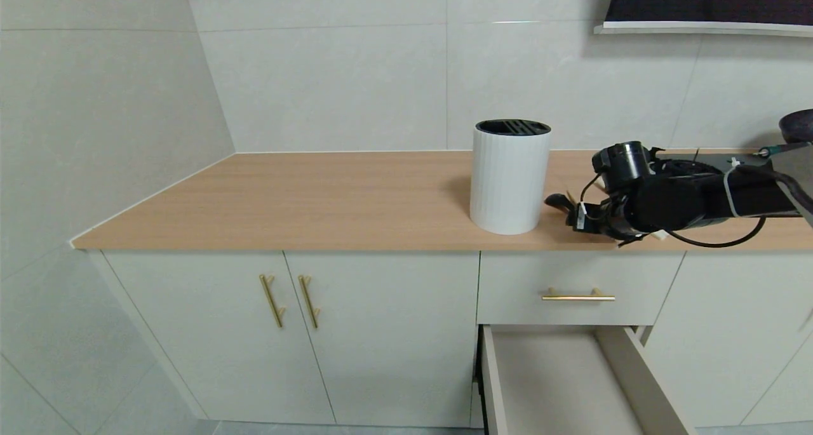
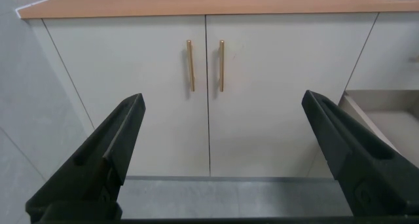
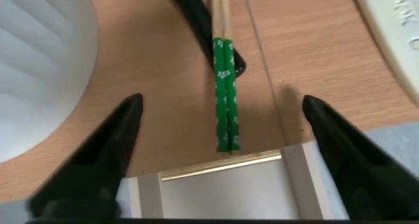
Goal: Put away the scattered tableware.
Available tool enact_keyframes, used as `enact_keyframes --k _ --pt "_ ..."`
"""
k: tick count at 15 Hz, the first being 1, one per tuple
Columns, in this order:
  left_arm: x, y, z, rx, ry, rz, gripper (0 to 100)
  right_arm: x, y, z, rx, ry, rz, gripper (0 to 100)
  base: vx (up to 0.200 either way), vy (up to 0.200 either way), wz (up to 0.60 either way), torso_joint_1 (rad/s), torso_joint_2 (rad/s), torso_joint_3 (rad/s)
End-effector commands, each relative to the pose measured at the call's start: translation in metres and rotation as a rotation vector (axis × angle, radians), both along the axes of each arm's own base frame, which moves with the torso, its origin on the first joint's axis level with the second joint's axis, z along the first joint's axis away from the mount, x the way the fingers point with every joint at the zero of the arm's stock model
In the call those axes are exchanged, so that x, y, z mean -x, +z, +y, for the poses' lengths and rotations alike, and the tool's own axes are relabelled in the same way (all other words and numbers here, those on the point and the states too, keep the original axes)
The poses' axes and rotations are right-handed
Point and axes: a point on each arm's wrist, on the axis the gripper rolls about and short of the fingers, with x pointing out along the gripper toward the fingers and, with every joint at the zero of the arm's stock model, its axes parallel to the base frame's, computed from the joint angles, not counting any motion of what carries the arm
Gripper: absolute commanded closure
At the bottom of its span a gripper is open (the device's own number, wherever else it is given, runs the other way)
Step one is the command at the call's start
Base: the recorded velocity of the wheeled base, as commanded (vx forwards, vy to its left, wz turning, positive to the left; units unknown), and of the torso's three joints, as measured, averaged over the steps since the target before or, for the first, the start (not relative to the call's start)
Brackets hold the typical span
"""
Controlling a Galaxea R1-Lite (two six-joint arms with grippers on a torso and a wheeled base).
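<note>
Your right gripper (image 3: 219, 109) has its fingers (image 3: 111, 145) spread apart, one to either side of the green-tipped chopsticks (image 3: 224, 119). These lie on the bench (image 3: 308, 47) at its front edge, near the white ribbed holder (image 1: 510, 178). Your left gripper (image 2: 222, 106) also has its fingers apart and faces the cupboard doors (image 2: 275, 86).

My right gripper (image 1: 571, 214) hangs over the counter (image 1: 317, 194) at the white holder's (image 1: 510, 178) three o'clock, with the open drawer (image 1: 552, 384) at six.
</note>
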Motion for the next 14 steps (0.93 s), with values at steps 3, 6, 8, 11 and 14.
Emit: enact_keyframes --k 3,6,8,11,14 --pt "0.000 0.000 0.000 0.000 0.000 0.000 0 -0.001 -0.002 0.000 -0.001 -0.001 0.004 100 0.000 0.000 0.00 0.000 0.00 0.000" --pt "0.000 0.000 0.000 0.000 0.000 0.000 0 0.005 0.015 -0.001 -0.020 -0.016 -0.037 100 0.000 0.000 0.00 0.000 0.00 0.000" --pt "0.000 0.000 0.000 0.000 0.000 0.000 0 0.018 0.036 -0.007 -0.028 -0.030 -0.076 100 0.000 0.000 0.00 0.000 0.00 0.000" --pt "0.000 0.000 0.000 0.000 0.000 0.000 0 0.071 0.078 -0.019 -0.046 -0.016 -0.132 100 0.000 0.000 0.00 0.000 0.00 0.000" --pt "0.000 0.000 0.000 0.000 0.000 0.000 0 0.127 0.094 -0.028 -0.094 0.056 -0.136 100 0.000 0.000 0.00 0.000 0.00 0.000"
